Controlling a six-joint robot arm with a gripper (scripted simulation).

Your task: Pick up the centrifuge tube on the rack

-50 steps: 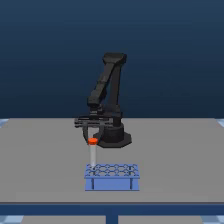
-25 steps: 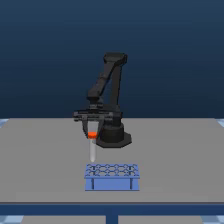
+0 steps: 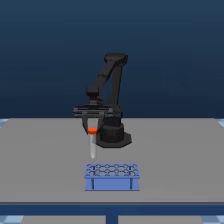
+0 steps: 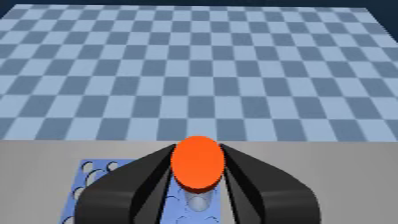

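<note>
Black gripper (image 3: 92, 126) on the black six-joint robot arm (image 3: 111, 82) is clenched on the small translucent whitish centrifuge tube with a round orange-red cap (image 3: 92, 142), holding it by the cap. In the exterior view the tube hangs upright, its lower tip clear above the low rectangular light-blue rack with two rows of round holes (image 3: 112, 177), over the rack's end toward the exterior view's left. Tube and rack are apart, not touching. The rack stands on the flat grey table (image 3: 45, 160), in front of the arm's round black base (image 3: 113, 136).

In the wrist view the orange-red cap (image 4: 196, 163) fills the gap between the two dark fingers (image 4: 133, 182), which press against it on either side. Part of the blue rack (image 4: 93, 176) with its round holes shows beneath them on the grey surface. Beyond the table edge lies a blue-and-grey checkered floor (image 4: 195, 70)
</note>
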